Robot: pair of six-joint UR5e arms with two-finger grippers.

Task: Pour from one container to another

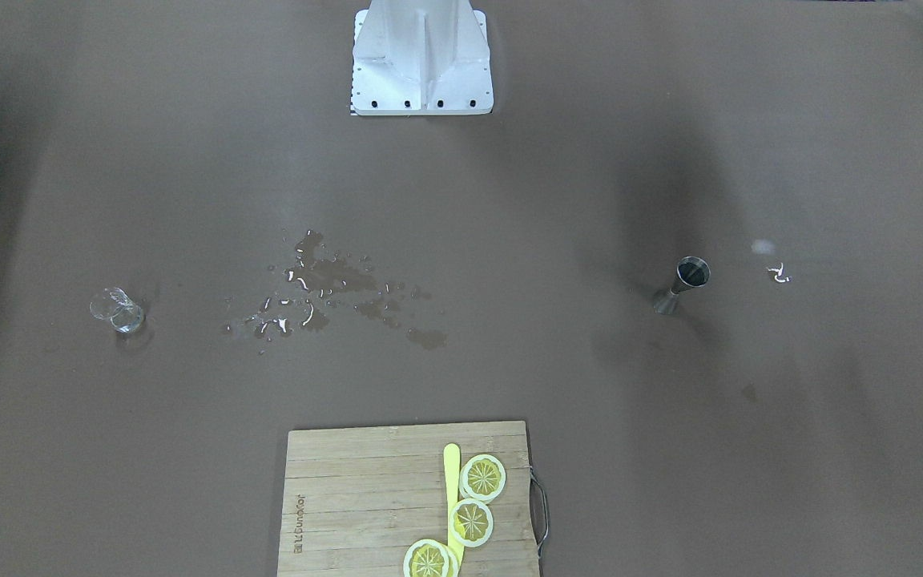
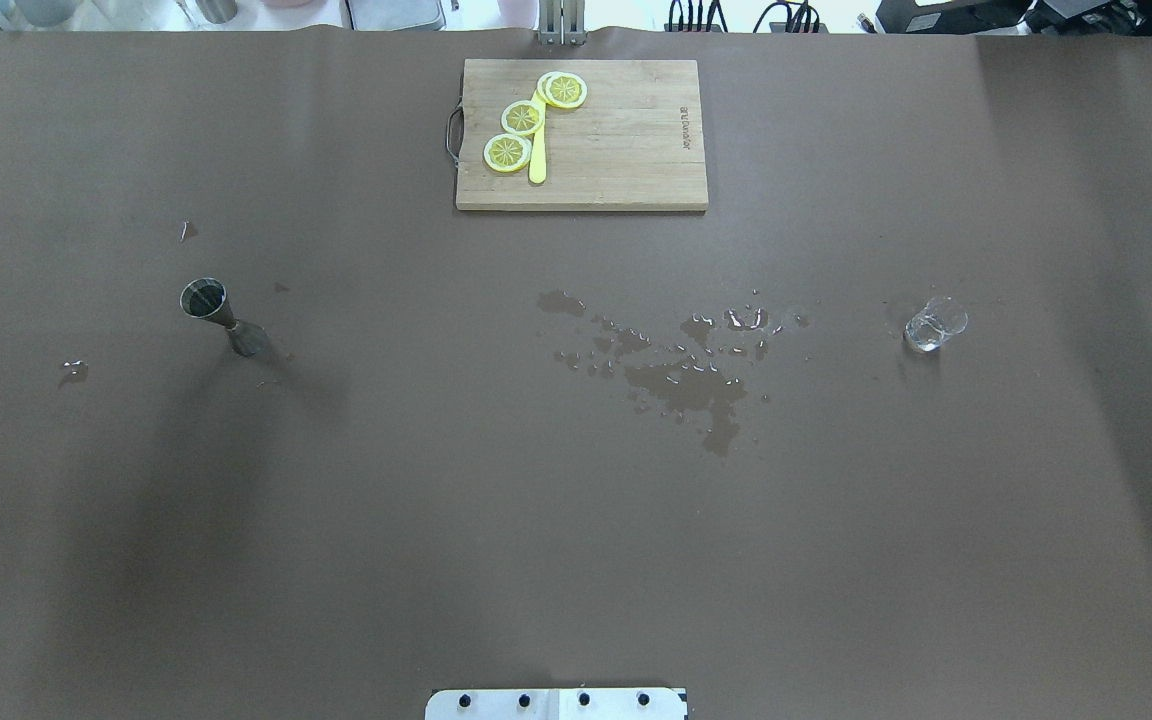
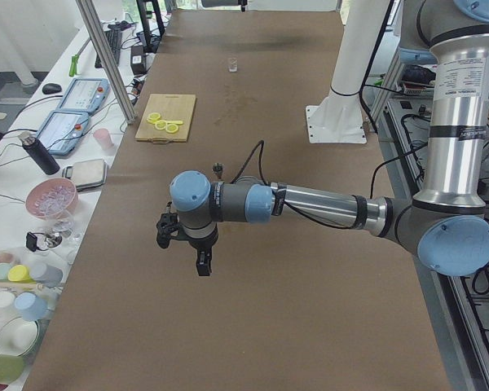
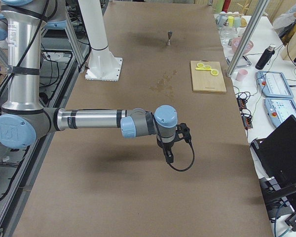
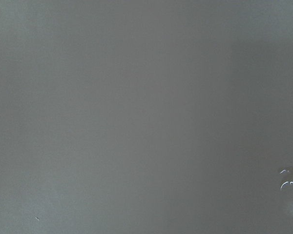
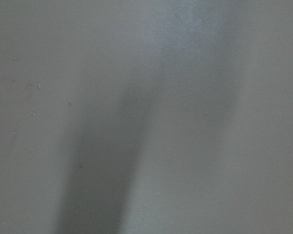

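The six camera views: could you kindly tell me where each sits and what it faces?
Front-facing: across the table, facing the robot; base only.
Overhead: behind the robot, looking forward; base only.
Exterior left: table's left end; left arm near.
Exterior right: opposite end; right arm near.
Left wrist: down at table; no robot parts.
Right wrist: likewise.
Shared: first two show jigger, glass.

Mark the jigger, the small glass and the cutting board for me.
jigger point(image 2: 224, 320), overhead exterior view, its narrow waist.
small glass point(image 2: 934, 323), overhead exterior view, its clear wall.
cutting board point(image 2: 616, 140), overhead exterior view, bare wood.
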